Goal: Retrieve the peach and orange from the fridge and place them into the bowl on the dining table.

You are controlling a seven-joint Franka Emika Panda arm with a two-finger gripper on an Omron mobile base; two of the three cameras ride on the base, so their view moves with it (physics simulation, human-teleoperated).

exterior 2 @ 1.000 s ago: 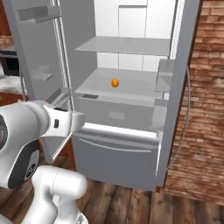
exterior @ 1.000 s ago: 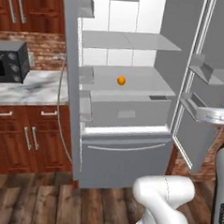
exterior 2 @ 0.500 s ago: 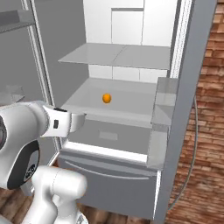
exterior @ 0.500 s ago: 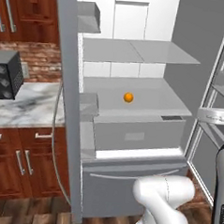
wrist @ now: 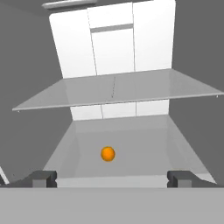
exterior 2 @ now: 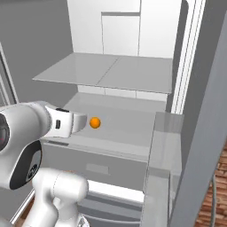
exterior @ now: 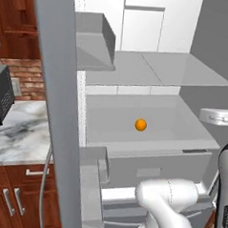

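Bright yellow-orange, the orange (wrist: 107, 153) sits alone on the fridge (exterior: 152, 70) shelf, ahead of my wide-open, empty fingers (wrist: 43, 178).

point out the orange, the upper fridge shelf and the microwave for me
orange (wrist: 107, 153): hand view, middle of the fruit on the lower shelf.
upper fridge shelf (exterior 2: 111, 71): right base view, bare top surface.
microwave (exterior: 1, 95): left base view, its dark side, at the picture's left edge.
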